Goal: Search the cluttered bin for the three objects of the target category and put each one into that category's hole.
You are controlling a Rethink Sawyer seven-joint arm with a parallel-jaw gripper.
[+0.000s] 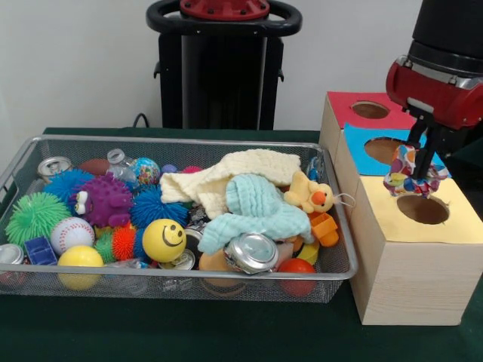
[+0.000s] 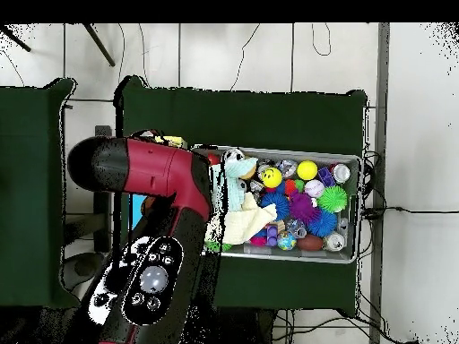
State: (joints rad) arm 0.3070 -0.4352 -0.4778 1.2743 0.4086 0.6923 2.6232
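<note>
In the front view my gripper [image 1: 417, 170] hangs over the pale yellow panel [image 1: 423, 215] of the largest wood box, shut on a blotchy printed fabric piece [image 1: 405, 175]. It holds the piece just above and left of the round hole [image 1: 423, 209]. The wire mesh bin [image 1: 45, 283] lies to the left, full of toys. No other printed fabric piece shows in it. In the overhead view the red arm [image 2: 157, 170] hides the gripper, the boxes and the hole; the bin's rim [image 2: 354, 210] shows to its right.
The blue-panelled box's opening [image 1: 385, 149] and the red-panelled box's opening [image 1: 370, 110] lie behind the yellow one. In the bin are a cream cloth [image 1: 226, 177], a mint cloth [image 1: 253, 207], a purple spiky monster [image 1: 102, 200], a smiley ball [image 1: 164, 240], a duck [image 1: 311, 194] and cans.
</note>
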